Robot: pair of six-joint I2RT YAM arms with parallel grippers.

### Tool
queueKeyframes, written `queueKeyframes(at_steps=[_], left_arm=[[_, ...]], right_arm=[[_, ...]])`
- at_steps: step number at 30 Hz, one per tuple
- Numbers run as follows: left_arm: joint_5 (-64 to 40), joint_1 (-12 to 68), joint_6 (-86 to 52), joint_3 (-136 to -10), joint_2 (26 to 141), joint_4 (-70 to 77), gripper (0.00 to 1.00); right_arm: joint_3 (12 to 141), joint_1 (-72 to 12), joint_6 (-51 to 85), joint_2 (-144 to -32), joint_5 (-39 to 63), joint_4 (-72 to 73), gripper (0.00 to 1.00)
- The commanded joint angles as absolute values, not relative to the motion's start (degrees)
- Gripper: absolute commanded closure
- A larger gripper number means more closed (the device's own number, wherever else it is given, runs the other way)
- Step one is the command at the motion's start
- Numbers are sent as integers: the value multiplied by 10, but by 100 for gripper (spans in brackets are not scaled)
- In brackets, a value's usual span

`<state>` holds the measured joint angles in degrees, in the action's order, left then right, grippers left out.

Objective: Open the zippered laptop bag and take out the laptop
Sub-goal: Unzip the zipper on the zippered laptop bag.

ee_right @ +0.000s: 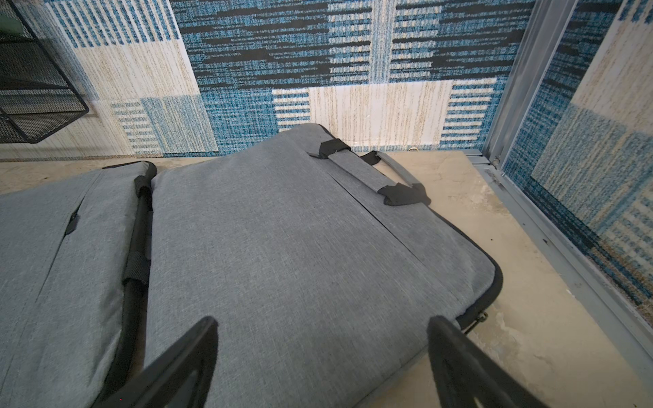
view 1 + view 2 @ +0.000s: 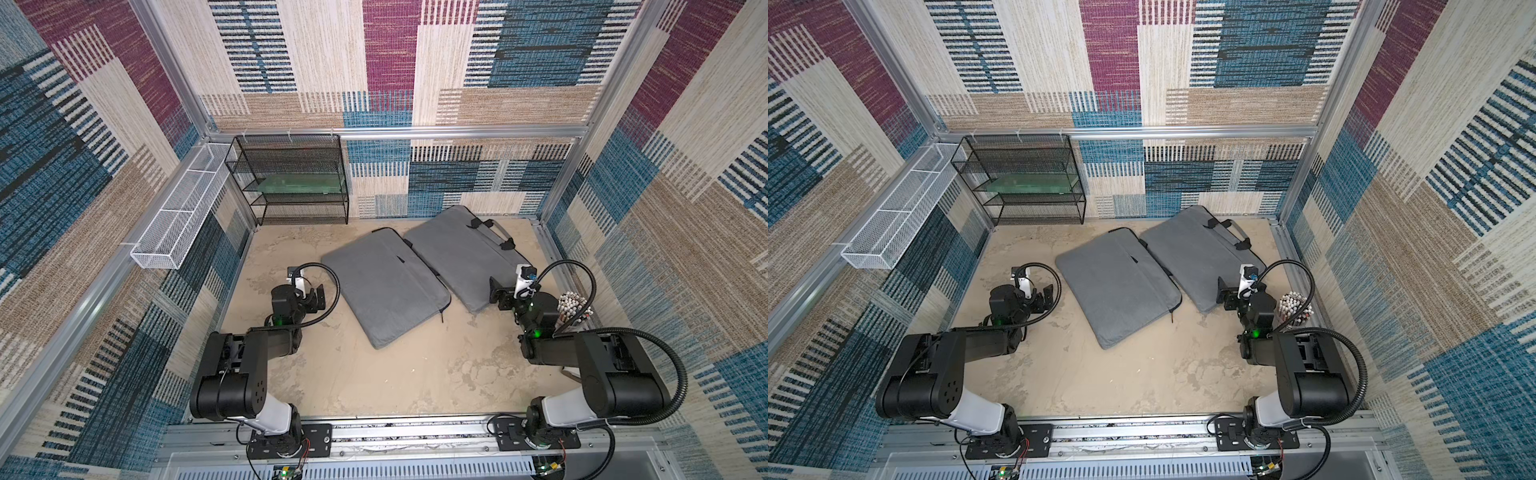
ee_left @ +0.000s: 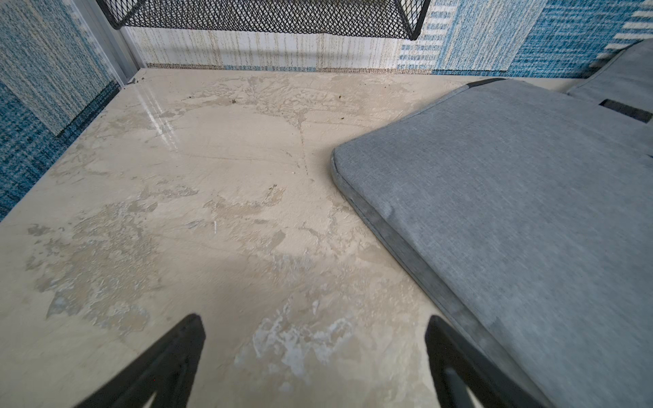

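Left arm [image 2: 232,365] and right arm [image 2: 602,365] bent low, left tool [image 3: 314,319] apart over bench [image 3: 212,176], right tool [image 1: 321,319] apart over gray bag [image 1: 282,247]

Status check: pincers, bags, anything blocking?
Left pincer open over bare table beside left laptop bag. Right pincer open above near corner of right laptop bag. Both look zipped, no laptop out. Pen cup close by right arm.

You've got bright, even light and soft shadows; glare streak on tabletop [image 3: 160,120]; wide-angle edges bend.
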<state>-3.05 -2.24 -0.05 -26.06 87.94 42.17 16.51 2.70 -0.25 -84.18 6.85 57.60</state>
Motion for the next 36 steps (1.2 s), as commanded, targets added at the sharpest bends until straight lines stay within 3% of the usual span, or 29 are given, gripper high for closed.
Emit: queueKeyframes(at_steps=[1, 20, 28, 36], left_arm=[[-28, -23, 6, -263, 878, 420, 1], [-22, -23, 3, -259, 876, 425, 1], [19, -23, -13, -226, 801, 426, 1], [41, -23, -72, -227, 672, 295, 1]], right_arm=[[171, 31, -6, -841, 66, 585, 5], [177, 32, -2, -838, 60, 573, 5], [193, 30, 9, -833, 26, 543, 5], [295, 3, 52, -779, -20, 310, 5]])
